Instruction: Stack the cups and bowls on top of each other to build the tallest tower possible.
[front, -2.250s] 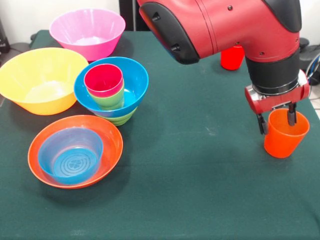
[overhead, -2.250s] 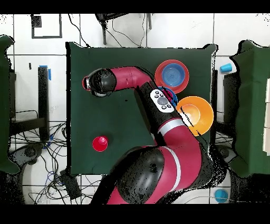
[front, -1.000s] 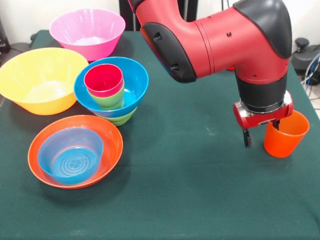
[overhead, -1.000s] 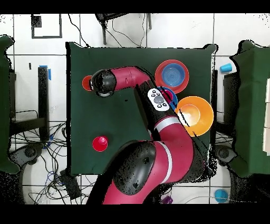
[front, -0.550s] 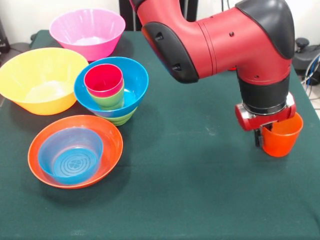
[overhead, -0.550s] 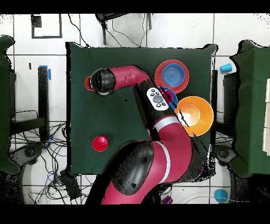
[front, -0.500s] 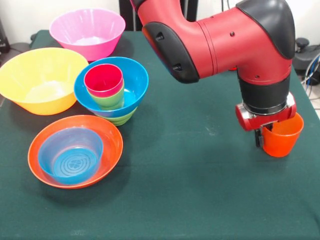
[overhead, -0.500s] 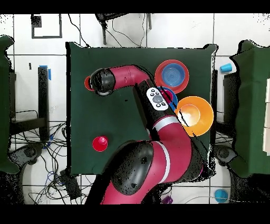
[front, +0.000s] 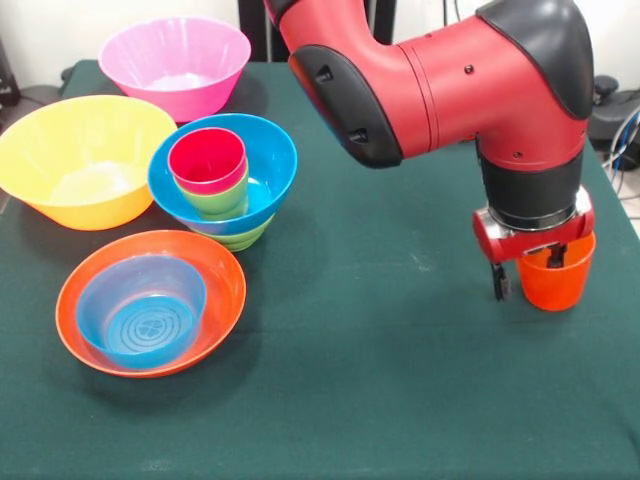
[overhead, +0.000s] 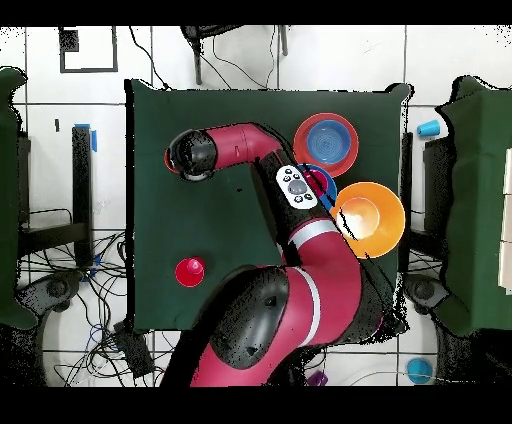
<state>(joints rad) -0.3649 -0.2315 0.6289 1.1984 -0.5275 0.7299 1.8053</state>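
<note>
Orange cup: the small glossy orange plastic cup (front: 556, 278) is seen at the right side of the green tabletop (front: 380, 380), well apart from the other pieces; it rests on the cloth.
Fingers: the gripper (front: 531, 273) of the red and black arm (front: 450, 80) is placed over the cup's rim. One finger is seen outside the wall and one appears to be inside, so the wall is judged to be between them.
Tower: the tower (front: 224, 180) is formed by a small green bowl under a wide blue bowl, with a light green cup and a magenta-pink cup nested inside.
Other bowls: a big yellow-orange bowl (front: 82, 160) and a big pink bowl (front: 175, 65) are left unused; a small translucent blue bowl (front: 140, 308) lies inside a shallow orange-red bowl (front: 215, 265).
Handling: the cup is judged to be light, stiff and slippery. A hold on the rim wall is best, with gentle closing, because thin plastic can flex or slip out.
</note>
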